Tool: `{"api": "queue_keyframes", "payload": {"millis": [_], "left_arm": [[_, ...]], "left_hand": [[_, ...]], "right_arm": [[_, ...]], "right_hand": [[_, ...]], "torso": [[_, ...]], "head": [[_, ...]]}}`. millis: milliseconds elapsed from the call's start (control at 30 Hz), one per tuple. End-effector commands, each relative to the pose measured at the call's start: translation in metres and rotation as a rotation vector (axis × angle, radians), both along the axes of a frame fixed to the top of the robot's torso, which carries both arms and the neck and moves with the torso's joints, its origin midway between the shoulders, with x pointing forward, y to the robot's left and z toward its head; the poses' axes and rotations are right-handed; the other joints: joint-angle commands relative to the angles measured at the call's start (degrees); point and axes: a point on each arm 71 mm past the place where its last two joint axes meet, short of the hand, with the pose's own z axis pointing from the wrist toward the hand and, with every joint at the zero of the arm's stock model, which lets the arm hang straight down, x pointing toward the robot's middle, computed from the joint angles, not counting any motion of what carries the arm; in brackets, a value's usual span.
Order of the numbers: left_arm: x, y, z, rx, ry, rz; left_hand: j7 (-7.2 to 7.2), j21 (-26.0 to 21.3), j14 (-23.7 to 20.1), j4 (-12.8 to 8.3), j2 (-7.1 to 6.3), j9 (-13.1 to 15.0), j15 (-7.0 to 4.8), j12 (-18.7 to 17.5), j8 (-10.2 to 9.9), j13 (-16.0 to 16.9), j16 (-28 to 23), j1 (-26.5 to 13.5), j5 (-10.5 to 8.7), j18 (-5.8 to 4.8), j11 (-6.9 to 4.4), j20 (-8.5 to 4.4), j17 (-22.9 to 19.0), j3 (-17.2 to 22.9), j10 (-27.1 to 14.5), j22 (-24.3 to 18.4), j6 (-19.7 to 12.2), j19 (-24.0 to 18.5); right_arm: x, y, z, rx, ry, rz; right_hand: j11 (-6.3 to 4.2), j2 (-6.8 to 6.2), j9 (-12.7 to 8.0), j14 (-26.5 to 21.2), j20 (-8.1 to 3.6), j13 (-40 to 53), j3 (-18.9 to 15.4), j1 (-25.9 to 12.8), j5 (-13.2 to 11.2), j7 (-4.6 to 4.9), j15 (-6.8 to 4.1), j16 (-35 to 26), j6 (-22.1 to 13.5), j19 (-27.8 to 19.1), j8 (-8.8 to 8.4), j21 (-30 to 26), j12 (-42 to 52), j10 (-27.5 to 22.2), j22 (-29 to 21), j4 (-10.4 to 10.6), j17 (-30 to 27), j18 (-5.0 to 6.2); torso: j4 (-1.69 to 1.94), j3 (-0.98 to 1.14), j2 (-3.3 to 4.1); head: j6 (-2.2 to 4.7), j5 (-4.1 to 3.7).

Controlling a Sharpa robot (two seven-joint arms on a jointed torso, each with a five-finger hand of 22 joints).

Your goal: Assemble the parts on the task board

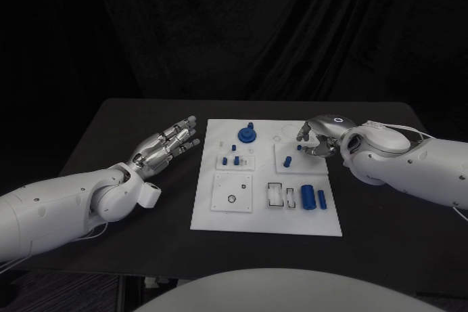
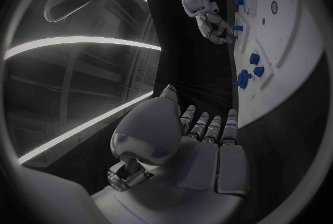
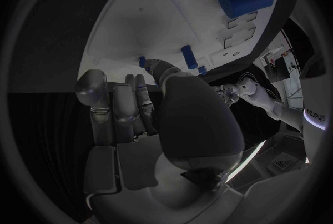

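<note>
Black drapes behind, a black worktop (image 1: 127,129) below, and the white task board (image 1: 265,220) sits dead centre with its blue parts scattered across it: a knobbed piece (image 1: 247,133) at the far edge, small pegs (image 1: 236,161) mid-board, a fat cylinder (image 1: 307,196) and a slim one (image 1: 322,198) nearer the robot. The right hand (image 1: 318,139) hovers over the board's far right corner, fingers curled downward beside a small blue peg (image 1: 289,162); whether it pinches anything, the pictures cannot tell. The left hand (image 1: 168,145) waits off the board's left side, fingers spread, holding nothing. Done well, this step likely wants a slow vertical descent, peg kept upright. The right wrist view adds the peg (image 3: 188,56) just beyond the fingertips (image 3: 143,66); the left wrist view shows that right hand (image 2: 216,28) side-on.
</note>
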Motion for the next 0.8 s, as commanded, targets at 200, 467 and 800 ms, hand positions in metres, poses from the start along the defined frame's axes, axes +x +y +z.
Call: {"api": "queue_keyframes", "payload": {"millis": [200,467,800], "left_arm": [[-0.001,0.002,0.017,-0.158,-0.194,0.022],[-0.001,0.002,0.016,-0.157,-0.186,0.017],[-0.001,0.002,0.013,-0.154,-0.169,0.009]], "left_hand": [[0.36,-0.1,0.0,-0.2,0.00,0.0,0.71,0.3,-0.2,0.1,-0.2,1.3,1.12,-0.83,0.62,-0.14,-0.1,-0.5,0.0,-0.2,0.4,0.0],[0.51,0.0,0.0,0.0,0.24,0.0,1.13,0.5,-0.2,0.1,-0.2,1.7,1.88,-1.08,1.09,0.06,-0.1,-0.6,0.0,-0.3,0.4,0.1],[1.39,0.1,0.2,0.1,0.40,0.1,2.14,0.6,0.0,0.1,-0.1,2.4,3.13,-0.91,1.69,1.37,0.0,-0.5,0.0,-0.4,1.3,0.4]], "right_arm": [[0.000,0.003,-0.007,-0.006,0.003,0.009],[-0.001,0.006,-0.015,0.003,0.012,0.015],[-0.001,0.006,-0.024,0.030,0.018,0.012]], "right_hand": [[-0.19,0.04,0.2,0.4,0.08,-0.9,0.3,0.2,0.4,-0.09,0.08,0.3,0.2,0.4,0.15,0.6,0.3,1.9,6.7,0.1,-0.1,0.58],[-0.58,0.43,1.8,0.5,-0.25,-2.3,0.4,1.0,1.2,-0.17,-0.26,0.1,3.0,0.6,2.29,0.6,0.2,3.7,6.6,-0.5,-0.7,0.60],[-1.22,1.87,4.0,1.0,-0.75,-3.4,1.2,3.0,3.6,-0.22,-0.84,0.1,4.1,1.2,4.45,1.7,0.6,6.0,6.9,-2.2,-0.9,0.48]], "torso": [[-0.01,-0.06,0.01],[-0.01,-0.11,-0.10],[0.06,-0.23,-0.10]], "head": [[0.00,-0.02],[0.00,-0.10],[0.00,-0.08]]}}
